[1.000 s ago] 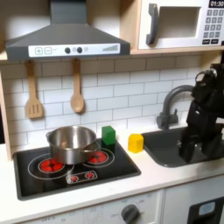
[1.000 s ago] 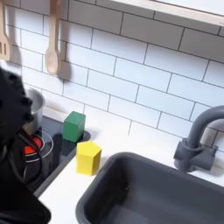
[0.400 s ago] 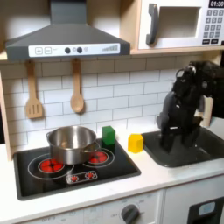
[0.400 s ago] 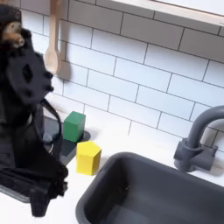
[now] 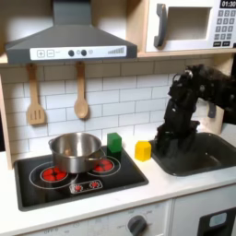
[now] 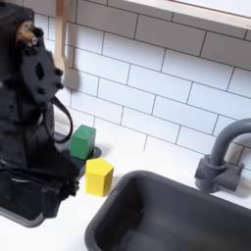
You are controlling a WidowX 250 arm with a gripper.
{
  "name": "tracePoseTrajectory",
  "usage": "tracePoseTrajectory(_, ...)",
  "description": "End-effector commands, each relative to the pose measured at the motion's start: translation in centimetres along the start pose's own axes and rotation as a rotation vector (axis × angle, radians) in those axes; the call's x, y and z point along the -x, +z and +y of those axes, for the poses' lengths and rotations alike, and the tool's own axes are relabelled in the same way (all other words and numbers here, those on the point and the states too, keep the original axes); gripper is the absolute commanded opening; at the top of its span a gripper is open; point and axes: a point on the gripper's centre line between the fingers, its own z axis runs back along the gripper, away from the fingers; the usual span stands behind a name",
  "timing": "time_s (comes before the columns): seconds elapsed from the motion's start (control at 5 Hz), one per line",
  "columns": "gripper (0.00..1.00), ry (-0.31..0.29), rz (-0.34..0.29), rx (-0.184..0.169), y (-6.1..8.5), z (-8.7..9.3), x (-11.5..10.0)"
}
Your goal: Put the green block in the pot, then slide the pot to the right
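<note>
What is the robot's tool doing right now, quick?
Tool: holding nothing; whether it is open or closed cannot be told. It is beside the small yellow block.

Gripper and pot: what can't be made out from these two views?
- Gripper jaw state: dark and blurred against the sink in the first exterior view; in the second exterior view the arm hides the fingers.
- Pot inside: the first exterior view looks from too low, so the rim hides the bottom.
- Microwave keypad: too small to read.
</note>
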Motion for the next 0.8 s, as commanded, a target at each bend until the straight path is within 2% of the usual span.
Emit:
tracePoseTrajectory(0.0, 1.0, 0.013, 0.001, -0.006, -0.6, 1.4, -2.4)
tracePoseTrajectory(0.2, 1.0, 0.023, -0.004, -0.016, -0.9, 1.9, -3.6)
tracePoseTrajectory(0.4, 1.0, 0.023, -0.015, -0.009, -1.3, 1.8, -5.0)
tracePoseTrajectory(0.6, 1.0, 0.019, -0.015, -0.013, -2.2, 1.7, -6.4)
